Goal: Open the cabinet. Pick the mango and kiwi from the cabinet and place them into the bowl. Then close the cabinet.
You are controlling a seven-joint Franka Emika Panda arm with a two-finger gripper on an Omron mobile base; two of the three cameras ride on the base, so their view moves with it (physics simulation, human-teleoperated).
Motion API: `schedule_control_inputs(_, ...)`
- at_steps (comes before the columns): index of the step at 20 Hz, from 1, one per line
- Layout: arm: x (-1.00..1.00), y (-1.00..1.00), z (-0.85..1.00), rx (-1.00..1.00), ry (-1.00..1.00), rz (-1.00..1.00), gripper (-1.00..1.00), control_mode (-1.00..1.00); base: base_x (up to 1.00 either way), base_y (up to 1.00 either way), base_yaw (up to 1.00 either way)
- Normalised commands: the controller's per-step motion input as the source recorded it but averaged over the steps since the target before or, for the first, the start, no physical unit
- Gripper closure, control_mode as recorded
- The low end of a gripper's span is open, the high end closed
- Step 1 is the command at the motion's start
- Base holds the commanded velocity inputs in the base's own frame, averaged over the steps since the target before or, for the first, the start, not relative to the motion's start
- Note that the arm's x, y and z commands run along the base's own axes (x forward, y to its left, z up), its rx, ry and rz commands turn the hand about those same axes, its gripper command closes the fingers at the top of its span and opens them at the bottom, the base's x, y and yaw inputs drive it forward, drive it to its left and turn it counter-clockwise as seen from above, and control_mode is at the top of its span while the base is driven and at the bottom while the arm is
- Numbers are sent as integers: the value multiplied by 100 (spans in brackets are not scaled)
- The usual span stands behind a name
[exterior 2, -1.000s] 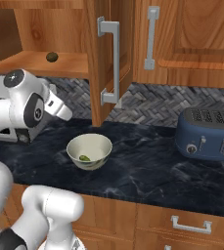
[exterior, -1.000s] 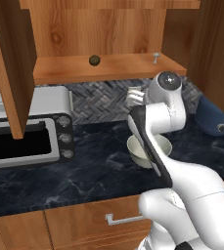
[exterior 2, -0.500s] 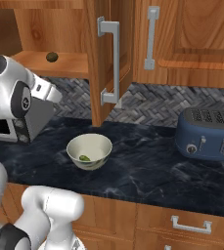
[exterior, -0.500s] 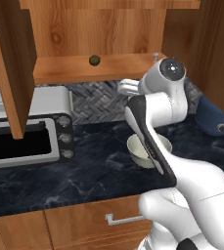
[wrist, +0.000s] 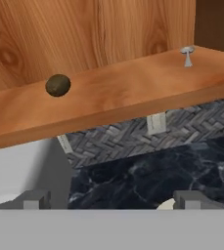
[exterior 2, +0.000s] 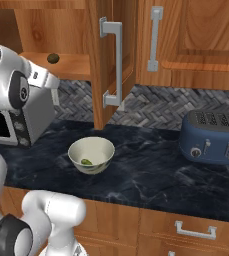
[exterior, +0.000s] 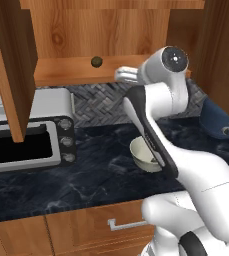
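Open cabinet, kiwi on shelf, mango in bowl, pincer empty and spread wide.

Left base view: cabinet [exterior: 86,30] with both doors swung open; 1 kiwi [exterior: 96,61] on the front part of its bottom shelf; pincer [exterior: 122,75] raised to shelf level just right of the kiwi, not touching it; bowl [exterior: 142,152] on the dark marbled tabletop [exterior: 86,175], partly behind the arm; oven [exterior: 31,135] at left.
Right base view: bowl [exterior 2: 91,154] on the tabletop [exterior 2: 151,170] with 1 green mango [exterior 2: 86,161] lying inside; kiwi [exterior 2: 52,58] on the shelf above and left of it; open cabinet door [exterior 2: 108,60] with grey bar handle; blue toaster [exterior 2: 213,137] at right, well apart from the bowl.
Hand view: kiwi [wrist: 57,85] on the shelf board [wrist: 123,97], upper left; 2 fingertips [wrist: 187,197] far apart at the bottom, nothing between them.
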Motion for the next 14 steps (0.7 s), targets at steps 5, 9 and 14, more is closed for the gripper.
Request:
schedule_control_inputs(5, 51, 18, 27, 0, -5, 3, -100, -100, 0, 0, 0)
schedule_control_inputs(9, 78, 21, 15, 0, -1, 2, -100, -100, 0, 0, 0)
schedule_control_inputs(14, 82, 26, 5, 0, -1, 2, -100, -100, 0, 0, 0)
